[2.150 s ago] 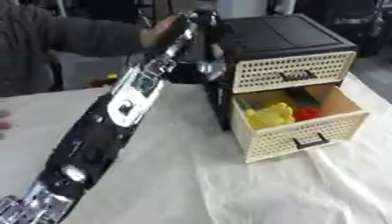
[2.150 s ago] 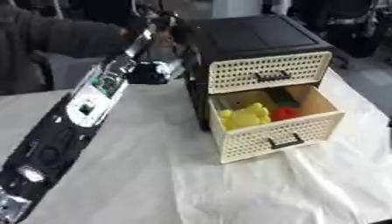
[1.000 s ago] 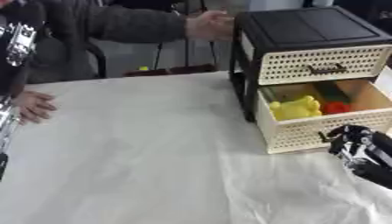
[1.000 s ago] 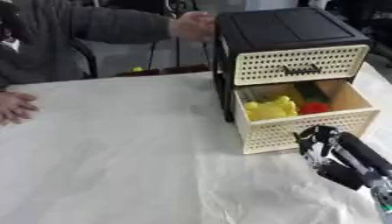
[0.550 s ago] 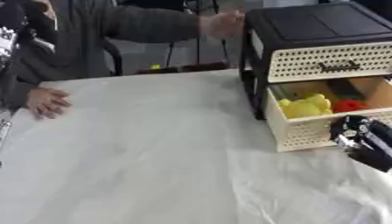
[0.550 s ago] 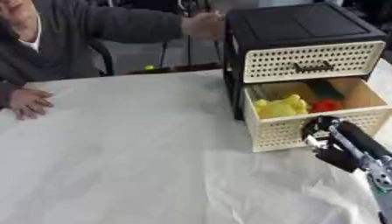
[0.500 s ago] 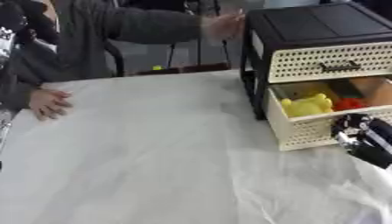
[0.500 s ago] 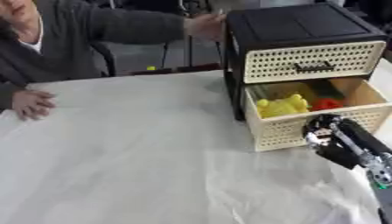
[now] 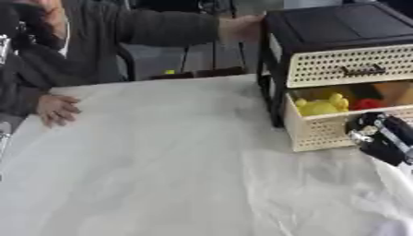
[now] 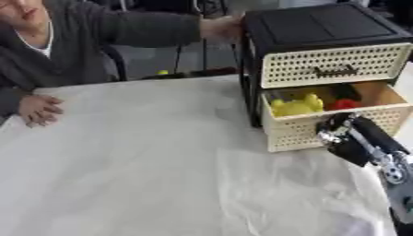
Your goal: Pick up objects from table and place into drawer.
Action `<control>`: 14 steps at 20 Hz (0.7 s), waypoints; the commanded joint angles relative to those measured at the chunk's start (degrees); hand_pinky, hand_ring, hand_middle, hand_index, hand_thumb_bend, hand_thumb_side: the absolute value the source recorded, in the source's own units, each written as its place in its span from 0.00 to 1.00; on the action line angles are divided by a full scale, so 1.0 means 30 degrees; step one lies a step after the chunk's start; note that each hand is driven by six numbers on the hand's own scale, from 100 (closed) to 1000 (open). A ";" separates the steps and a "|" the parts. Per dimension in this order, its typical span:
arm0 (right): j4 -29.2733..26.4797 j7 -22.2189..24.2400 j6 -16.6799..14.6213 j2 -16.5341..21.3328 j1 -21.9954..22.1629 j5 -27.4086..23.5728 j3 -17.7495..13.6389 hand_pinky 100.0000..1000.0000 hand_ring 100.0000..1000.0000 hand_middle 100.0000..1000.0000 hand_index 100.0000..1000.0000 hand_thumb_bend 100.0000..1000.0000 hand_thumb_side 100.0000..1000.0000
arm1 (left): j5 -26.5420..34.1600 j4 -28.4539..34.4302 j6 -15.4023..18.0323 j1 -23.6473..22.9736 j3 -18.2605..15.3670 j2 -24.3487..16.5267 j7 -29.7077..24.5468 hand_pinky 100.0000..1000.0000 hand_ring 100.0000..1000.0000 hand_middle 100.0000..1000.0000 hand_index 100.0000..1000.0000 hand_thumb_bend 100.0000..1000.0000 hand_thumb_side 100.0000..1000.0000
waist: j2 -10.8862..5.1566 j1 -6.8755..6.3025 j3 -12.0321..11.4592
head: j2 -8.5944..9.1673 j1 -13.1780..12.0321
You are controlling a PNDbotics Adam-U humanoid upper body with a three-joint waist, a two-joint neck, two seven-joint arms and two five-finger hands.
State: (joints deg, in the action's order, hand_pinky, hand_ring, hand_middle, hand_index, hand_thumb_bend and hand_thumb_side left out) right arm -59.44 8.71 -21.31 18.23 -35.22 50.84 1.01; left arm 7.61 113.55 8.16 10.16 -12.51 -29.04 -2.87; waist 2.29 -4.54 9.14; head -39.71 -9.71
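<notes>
A black cabinet [image 10: 322,25] with two cream perforated drawers stands at the table's right. Its upper drawer [image 10: 335,67] is closed. The lower drawer [image 10: 303,131] is pulled out and holds a yellow toy [image 10: 294,106] and a small red thing [image 10: 345,104]. My right hand [image 10: 343,136] is black with silver parts. It sits against the lower drawer's front, covering the handle area. My left hand shows only at the left edge of the left eye view.
A person sits at the far left, one hand [image 10: 36,108] flat on the white cloth [image 10: 161,161] and the other hand [image 10: 218,27] on the cabinet's top left corner. A chair [image 9: 193,60] stands behind the table.
My left arm, stretched toward the cabinet earlier, has drawn back to the left edge of the left eye view. My right hand came in from the lower right and went down to the drawer front. The camera has shifted.
</notes>
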 commanded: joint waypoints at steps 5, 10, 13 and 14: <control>0.1180 -0.0863 0.0269 0.0393 -0.1428 0.0872 -0.0410 0.44 0.75 0.78 0.59 0.00 1.00 | 0.0151 0.0348 -0.0109 0.0194 0.0193 0.0224 -0.0656 0.49 0.48 0.47 0.68 0.16 0.83 | -0.0084 -0.0155 -0.0604 | 0.0272 0.0363; 0.1918 -0.1623 0.0701 0.0676 -0.2316 0.1300 -0.0844 0.44 0.75 0.78 0.59 0.00 1.00 | 0.0216 0.0348 -0.0067 0.0152 0.0329 0.0638 -0.1093 0.49 0.48 0.46 0.68 0.16 0.83 | 0.0035 -0.0349 -0.1239 | 0.0453 0.0680; 0.2244 -0.1988 0.0937 0.0786 -0.2747 0.1515 -0.1051 0.45 0.76 0.78 0.59 0.00 1.00 | 0.0331 0.0348 0.0019 0.0169 0.0443 0.0831 -0.1324 0.49 0.48 0.46 0.69 0.14 0.84 | 0.0084 -0.0476 -0.1616 | 0.0548 0.0869; 0.2318 -0.2064 0.0976 0.0800 -0.2857 0.1598 -0.1082 0.45 0.76 0.78 0.59 0.00 1.00 | 0.0346 0.0348 0.0060 0.0146 0.0471 0.0886 -0.1415 0.49 0.48 0.46 0.69 0.14 0.84 | 0.0087 -0.0506 -0.1704 | 0.0562 0.0912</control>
State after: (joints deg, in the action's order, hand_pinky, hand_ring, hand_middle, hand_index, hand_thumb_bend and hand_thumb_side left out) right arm -52.29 3.12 -18.60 19.14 -42.19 55.00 -1.72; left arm 8.31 113.55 8.18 10.14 -11.06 -25.61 -6.67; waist 3.04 -6.25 4.07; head -38.62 -7.26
